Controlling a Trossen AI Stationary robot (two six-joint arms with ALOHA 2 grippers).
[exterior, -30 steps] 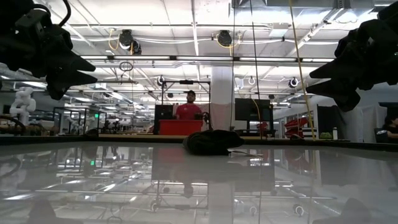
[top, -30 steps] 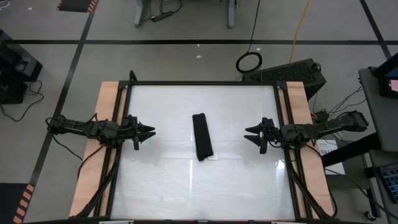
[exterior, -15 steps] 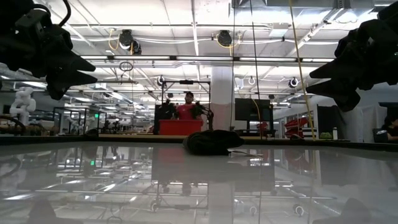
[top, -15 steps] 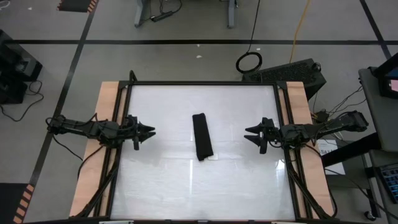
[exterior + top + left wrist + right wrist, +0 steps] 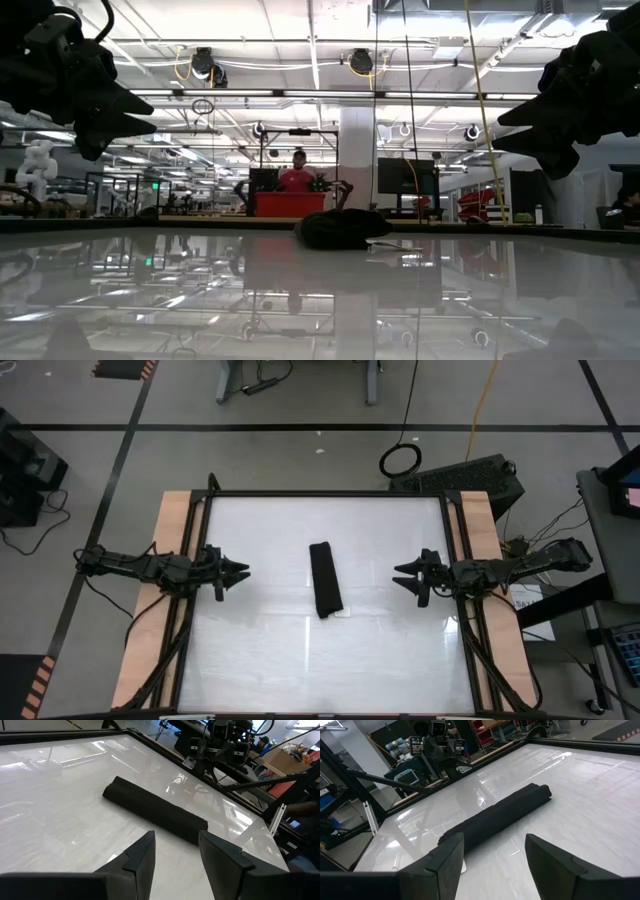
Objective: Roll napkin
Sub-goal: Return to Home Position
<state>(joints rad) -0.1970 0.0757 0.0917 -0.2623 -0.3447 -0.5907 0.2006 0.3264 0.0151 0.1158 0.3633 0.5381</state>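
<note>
Two idle arms flank one rolled black cloth napkin (image 5: 325, 579).
Middle left, the left arm's fingers (image 5: 238, 572) gape empty; the napkin lies at centre on the glossy white surface (image 5: 270, 650); middle right, the right arm's fingers (image 5: 405, 574) gape empty.

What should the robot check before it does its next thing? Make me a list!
1. Napkin rolled up: ok, one roll in the middle of the table.
2. Napkin clear of both grippers: ok.
3. Left gripper open and empty: ok, near the table's left edge.
4. Right gripper open and empty: ok, near the right edge.
5. Roll will hold by itself: cannot tell.
</note>
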